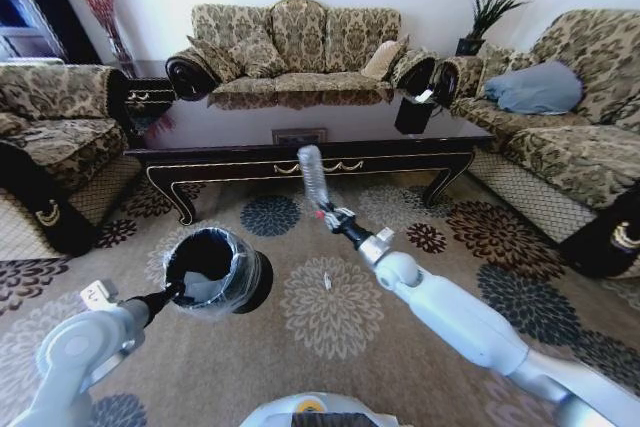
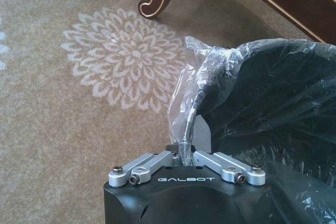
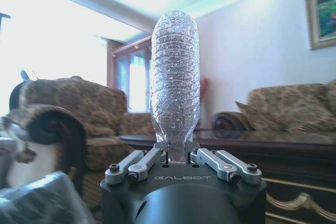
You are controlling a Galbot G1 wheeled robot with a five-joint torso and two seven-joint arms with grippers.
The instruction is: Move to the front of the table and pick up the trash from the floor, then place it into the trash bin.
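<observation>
The clear bottle, being pinched by the right gripper, is best being carried fully over the trash bin, whose rim is being clamped by the left gripper.

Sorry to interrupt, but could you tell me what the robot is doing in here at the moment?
It is clearing litter in front of the table. The right gripper is shut on a clear plastic bottle, held up off the carpet. The left gripper grips the bag-lined rim of the trash bin and holds it tilted, mouth facing the robot. A small white scrap lies on the carpet.
</observation>
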